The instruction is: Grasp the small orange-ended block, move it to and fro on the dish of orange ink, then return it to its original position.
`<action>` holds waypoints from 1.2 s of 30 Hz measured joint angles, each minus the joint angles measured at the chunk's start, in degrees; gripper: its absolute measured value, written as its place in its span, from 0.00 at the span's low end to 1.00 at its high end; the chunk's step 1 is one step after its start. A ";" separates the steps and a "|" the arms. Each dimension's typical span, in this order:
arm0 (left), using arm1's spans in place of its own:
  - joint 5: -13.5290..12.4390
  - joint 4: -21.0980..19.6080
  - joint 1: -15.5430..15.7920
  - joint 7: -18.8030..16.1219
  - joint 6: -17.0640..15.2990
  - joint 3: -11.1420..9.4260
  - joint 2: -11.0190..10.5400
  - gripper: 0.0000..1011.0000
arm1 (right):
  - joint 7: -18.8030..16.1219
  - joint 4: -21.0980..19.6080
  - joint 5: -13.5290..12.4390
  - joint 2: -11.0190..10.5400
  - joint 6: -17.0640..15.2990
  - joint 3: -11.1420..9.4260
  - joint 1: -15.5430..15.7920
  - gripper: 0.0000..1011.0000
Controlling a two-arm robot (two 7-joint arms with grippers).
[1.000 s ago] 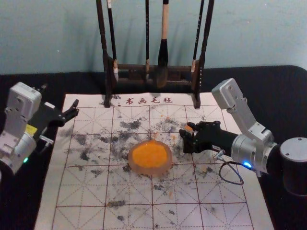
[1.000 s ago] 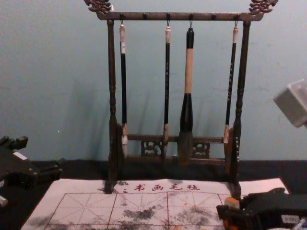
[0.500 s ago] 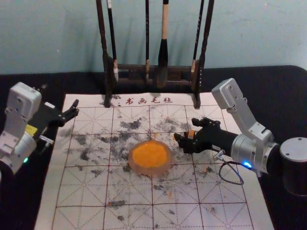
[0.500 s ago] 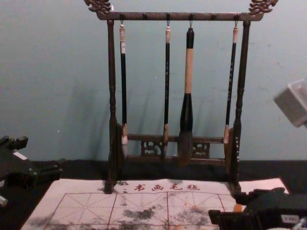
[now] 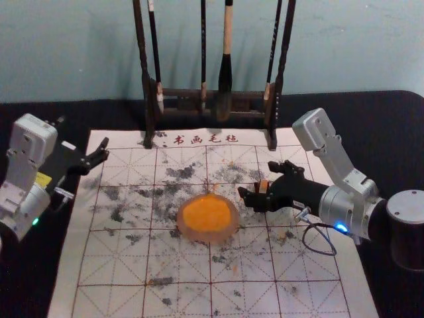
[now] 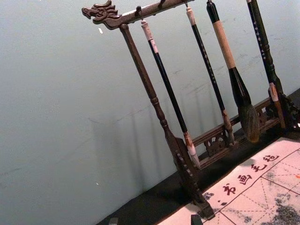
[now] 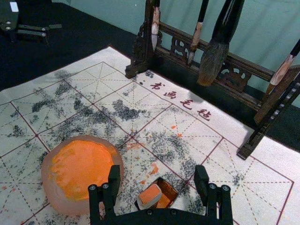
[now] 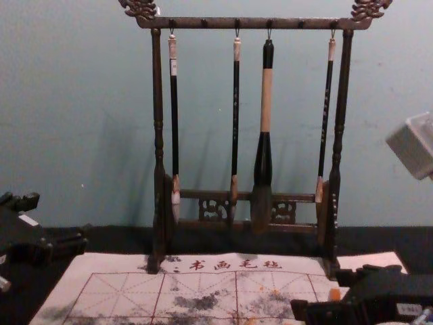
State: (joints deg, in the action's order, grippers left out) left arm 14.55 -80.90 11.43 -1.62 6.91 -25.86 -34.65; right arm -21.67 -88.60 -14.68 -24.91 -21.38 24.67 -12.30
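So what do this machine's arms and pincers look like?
The left arm and right arm are silvery grey, with blocky links and rounded joints. The left arm carries a yellow label and a green light; the right has a blue light and a dark, looping cable. The left gripper and right gripper are black, with slim, two-pronged ends.

From here, the area is a calligraphy station: a carved brush rack (image 8: 250,23) holds hanging brushes (image 8: 266,101); a gridded felt mat (image 5: 106,265) carries black stains and an orange-ink dish (image 5: 207,236). Building type is indeterminate.
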 joint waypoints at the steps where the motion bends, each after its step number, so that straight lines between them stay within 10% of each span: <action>1: 0.00 0.00 0.00 0.00 0.00 0.00 0.00 0.99 | 0.00 0.00 0.00 0.00 0.00 0.00 0.00 0.99; 12: 0.00 0.00 0.00 0.00 0.00 0.00 0.00 0.99 | 2.56 -2.86 0.85 1.35 14.59 -3.71 2.74 0.99; 20: 0.00 0.00 0.00 0.00 0.00 0.00 0.00 0.99 | 11.29 0.01 7.08 4.07 24.37 -7.25 5.71 0.99; 36: 0.00 0.00 0.00 0.00 0.00 0.00 0.00 0.99 | 15.38 6.28 11.76 6.27 24.35 -8.38 7.09 0.99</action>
State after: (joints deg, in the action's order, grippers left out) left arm 14.55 -80.90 11.43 -1.62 6.91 -25.86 -34.65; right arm -6.29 -82.32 -2.92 -18.64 2.97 16.29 -5.21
